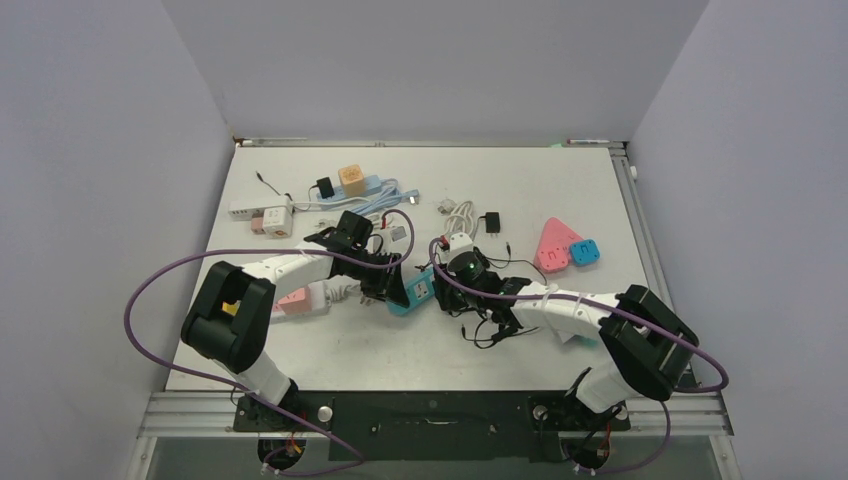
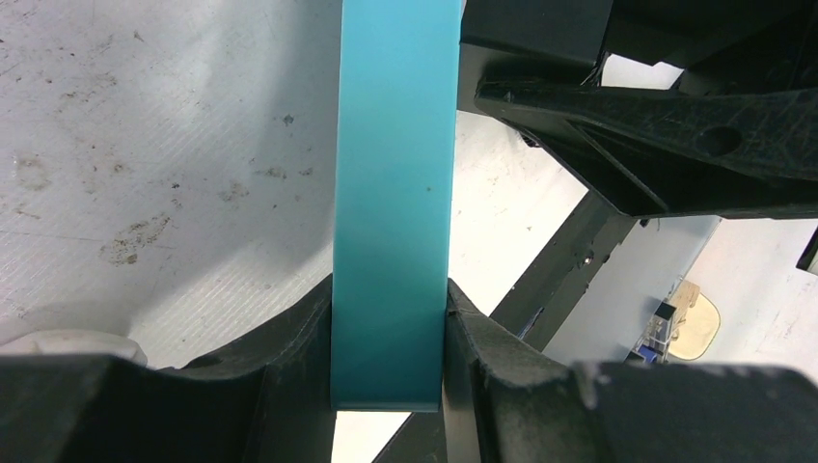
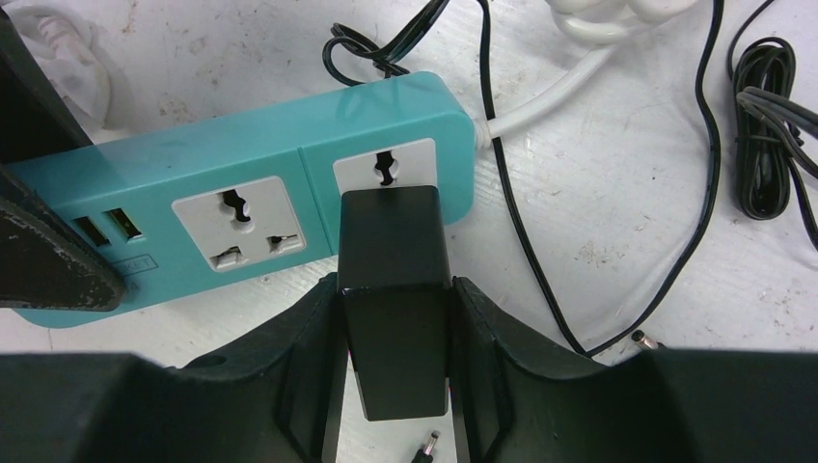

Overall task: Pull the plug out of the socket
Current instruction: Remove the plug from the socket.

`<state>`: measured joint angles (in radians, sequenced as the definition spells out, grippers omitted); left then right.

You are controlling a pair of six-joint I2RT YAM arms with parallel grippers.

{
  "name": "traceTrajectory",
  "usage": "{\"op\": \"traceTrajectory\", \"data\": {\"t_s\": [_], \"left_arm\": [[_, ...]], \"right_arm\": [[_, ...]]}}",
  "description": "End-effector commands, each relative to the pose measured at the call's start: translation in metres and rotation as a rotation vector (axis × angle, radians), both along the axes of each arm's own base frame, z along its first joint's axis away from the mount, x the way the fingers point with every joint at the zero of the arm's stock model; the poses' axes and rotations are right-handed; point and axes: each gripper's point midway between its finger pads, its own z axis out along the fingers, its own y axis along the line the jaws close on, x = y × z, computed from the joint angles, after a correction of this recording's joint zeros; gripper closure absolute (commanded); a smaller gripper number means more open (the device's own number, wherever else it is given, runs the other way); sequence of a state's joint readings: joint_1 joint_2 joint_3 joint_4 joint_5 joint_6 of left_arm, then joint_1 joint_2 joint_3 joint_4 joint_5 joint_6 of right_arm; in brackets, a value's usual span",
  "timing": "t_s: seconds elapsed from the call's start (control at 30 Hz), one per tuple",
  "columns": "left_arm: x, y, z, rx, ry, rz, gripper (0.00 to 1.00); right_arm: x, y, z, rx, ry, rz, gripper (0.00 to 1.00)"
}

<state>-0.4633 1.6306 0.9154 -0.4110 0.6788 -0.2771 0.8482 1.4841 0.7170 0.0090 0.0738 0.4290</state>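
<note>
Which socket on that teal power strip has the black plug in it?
The socket nearest the white cord on the teal power strip, holding the black block plug; the socket beside the USB ports is empty.

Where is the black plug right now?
Right wrist view, centre: the black plug sits at the teal power strip's cable-end socket, clamped in the right claw, with the empty socket beside it.
</note>
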Motion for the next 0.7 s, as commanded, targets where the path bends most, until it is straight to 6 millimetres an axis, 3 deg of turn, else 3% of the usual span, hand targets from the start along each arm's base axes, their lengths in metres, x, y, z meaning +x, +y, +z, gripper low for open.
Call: {"op": "traceTrajectory", "data": {"t_s": [0.0, 0.27, 0.67], "left_arm": [[0.012, 0.014, -0.004, 0.088, -0.018, 0.077, 1.00], [0.013, 0.014, -0.004, 0.088, -0.018, 0.077, 1.00], [0.013, 0.015, -0.005, 0.094, -0.014, 0.078, 1.00]], "right_arm": [[0.008, -0.029, -0.012, -0.136, -0.004, -0.132, 0.95], [0.010, -0.038, -0.011, -0.187, -0.018, -0.173, 0.95], [0.003, -0.019, -0.004, 0.044, 0.070, -0.038, 0.95]]}}
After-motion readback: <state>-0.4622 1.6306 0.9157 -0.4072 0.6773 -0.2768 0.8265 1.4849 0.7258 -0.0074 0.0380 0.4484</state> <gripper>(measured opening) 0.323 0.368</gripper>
